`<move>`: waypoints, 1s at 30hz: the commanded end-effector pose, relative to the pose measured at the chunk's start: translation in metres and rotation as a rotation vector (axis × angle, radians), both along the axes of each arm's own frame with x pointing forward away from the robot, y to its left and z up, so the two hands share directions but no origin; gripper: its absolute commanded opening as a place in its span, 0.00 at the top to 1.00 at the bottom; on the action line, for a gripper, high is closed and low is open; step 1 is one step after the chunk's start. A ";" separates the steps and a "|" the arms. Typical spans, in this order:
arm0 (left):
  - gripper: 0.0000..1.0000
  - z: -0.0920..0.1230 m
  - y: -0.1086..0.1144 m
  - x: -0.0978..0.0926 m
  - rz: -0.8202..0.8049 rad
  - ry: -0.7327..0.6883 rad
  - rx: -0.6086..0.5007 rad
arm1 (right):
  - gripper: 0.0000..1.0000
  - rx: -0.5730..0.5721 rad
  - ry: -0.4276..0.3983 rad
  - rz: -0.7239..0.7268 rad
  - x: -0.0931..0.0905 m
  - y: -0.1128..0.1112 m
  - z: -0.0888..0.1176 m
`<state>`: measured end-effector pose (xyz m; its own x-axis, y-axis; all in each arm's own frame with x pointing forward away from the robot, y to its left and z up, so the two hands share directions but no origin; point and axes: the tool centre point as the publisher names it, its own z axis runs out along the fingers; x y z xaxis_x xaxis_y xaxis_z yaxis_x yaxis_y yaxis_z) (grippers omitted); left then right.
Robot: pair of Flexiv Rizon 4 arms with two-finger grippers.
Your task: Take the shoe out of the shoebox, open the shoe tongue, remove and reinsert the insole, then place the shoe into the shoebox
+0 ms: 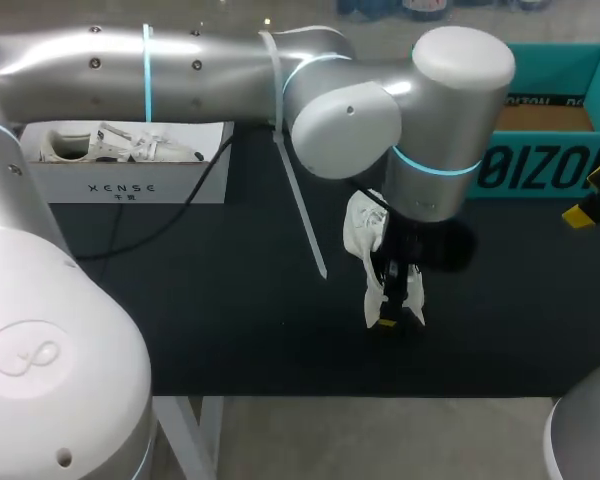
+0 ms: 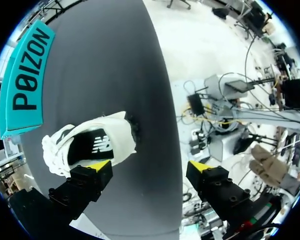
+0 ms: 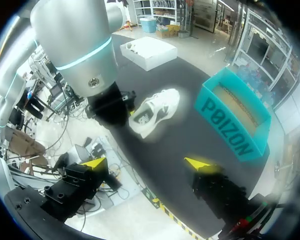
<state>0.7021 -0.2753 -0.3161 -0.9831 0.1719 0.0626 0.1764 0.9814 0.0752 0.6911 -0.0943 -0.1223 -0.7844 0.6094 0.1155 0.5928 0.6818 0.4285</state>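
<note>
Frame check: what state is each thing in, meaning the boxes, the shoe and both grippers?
teal shoebox: open, no shoe inside.
shoe: out of the box, upright on the table.
white box: open, white shoes inside.
left gripper: fingers open, one beside the shoe.
right gripper: fingers open, empty.

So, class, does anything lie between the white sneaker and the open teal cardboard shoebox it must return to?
Nothing visible: only bare black table mat separates the white sneaker from the teal cardboard shoebox. The left gripper sits open beside the sneaker.
</note>
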 end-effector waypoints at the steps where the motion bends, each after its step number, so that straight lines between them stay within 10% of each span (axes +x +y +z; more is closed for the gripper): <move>1: 0.00 -0.008 0.001 -0.001 0.003 -0.010 -0.013 | 0.00 -0.002 0.005 0.001 0.003 0.001 0.000; 30: 0.00 -0.041 -0.017 0.022 0.033 -0.018 -0.003 | 0.00 -0.002 0.005 0.001 0.003 0.001 0.000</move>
